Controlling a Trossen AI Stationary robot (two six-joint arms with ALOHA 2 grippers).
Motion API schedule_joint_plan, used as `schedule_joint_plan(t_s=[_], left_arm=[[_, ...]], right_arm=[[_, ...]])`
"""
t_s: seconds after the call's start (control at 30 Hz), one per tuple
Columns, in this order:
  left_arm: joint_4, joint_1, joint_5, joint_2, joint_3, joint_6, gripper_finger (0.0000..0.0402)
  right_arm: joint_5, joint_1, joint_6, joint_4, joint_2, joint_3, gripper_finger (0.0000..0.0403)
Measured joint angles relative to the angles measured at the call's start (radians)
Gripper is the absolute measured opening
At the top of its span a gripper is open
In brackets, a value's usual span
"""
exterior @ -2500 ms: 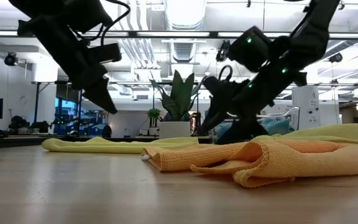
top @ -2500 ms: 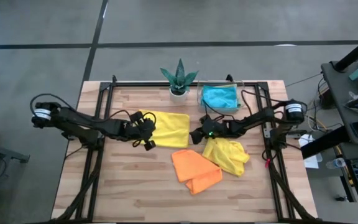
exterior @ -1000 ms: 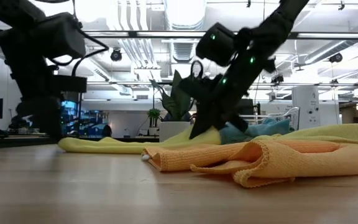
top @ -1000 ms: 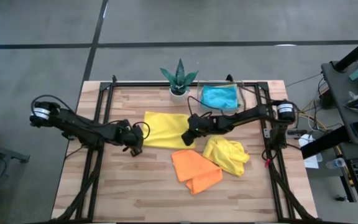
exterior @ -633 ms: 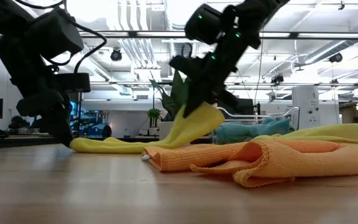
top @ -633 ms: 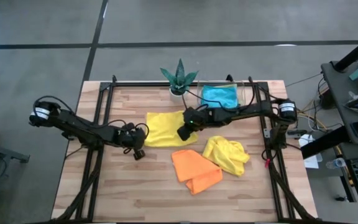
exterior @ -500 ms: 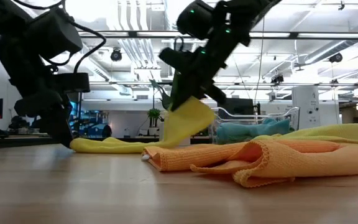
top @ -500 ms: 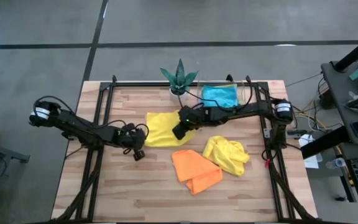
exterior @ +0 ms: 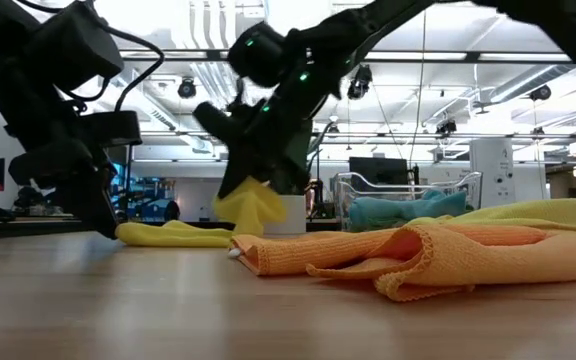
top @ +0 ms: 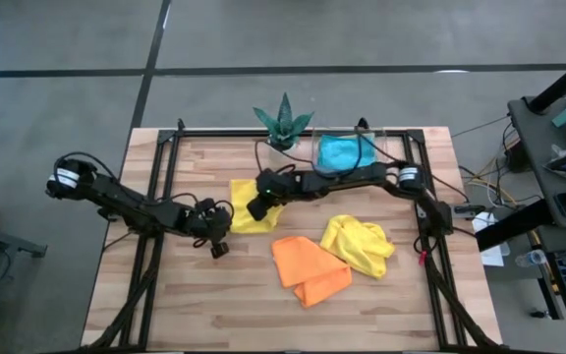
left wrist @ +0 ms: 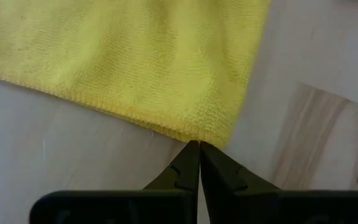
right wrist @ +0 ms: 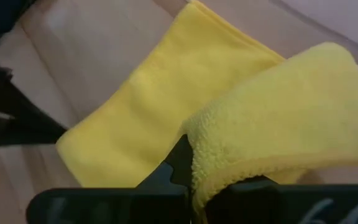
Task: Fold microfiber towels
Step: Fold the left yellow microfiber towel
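Yellow microfiber towel (top: 247, 202) is seen just in front of the potted plant (top: 283, 123), lying on the wooden table (top: 165, 295) and partly doubled over. One edge of it is pinched in the right gripper (top: 256, 208), whose fingers are pressed together on the cloth; in the low view that edge hangs lifted off the wood as a small drooping fold (exterior: 251, 205). In the right wrist view the lifted edge (right wrist: 278, 118) is curled over the flat part of the same towel (right wrist: 160, 112).

The left gripper (top: 215, 245) is placed at the towel's near left corner, on the side away from the plant, with its fingers pressed together and their tips (left wrist: 199, 149) touching the hem of the cloth (left wrist: 135, 62); whether any cloth is caught between them cannot be told.

A second, crumpled yellow towel (top: 359, 244) is found farther from the plant, toward the right side of the table. An orange towel (top: 309, 269) lies touching it, farther still from the plant. A sky blue towel (top: 338, 152) is bunched in the clear plastic tray (top: 386, 138) just to the right of the plant.
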Motion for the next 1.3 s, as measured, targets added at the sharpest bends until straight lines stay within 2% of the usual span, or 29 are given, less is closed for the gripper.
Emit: schedule_joint_plan(t_s=[0.37, 0.93, 1.1, 1.3], left_arm=[[0.027, -0.004, -0.007, 0.000, -0.001, -0.002, 0.0000], [0.062, -0.004, -0.007, 0.000, -0.003, -0.002, 0.0000], [0.082, -0.004, -0.007, 0.000, -0.003, -0.002, 0.0000], [0.079, -0.004, -0.007, -0.002, -0.003, -0.004, 0.0000]], right_arm=[[0.003, 0.009, -0.054, -0.071, 0.155, 0.209, 0.0020], [0.003, 0.021, -0.166, -0.093, 0.166, 0.297, 0.0191], [0.001, 0.023, -0.176, -0.126, 0.164, 0.314, 0.0217], [-0.058, 0.025, -0.174, -0.239, 0.164, 0.314, 0.0231]])
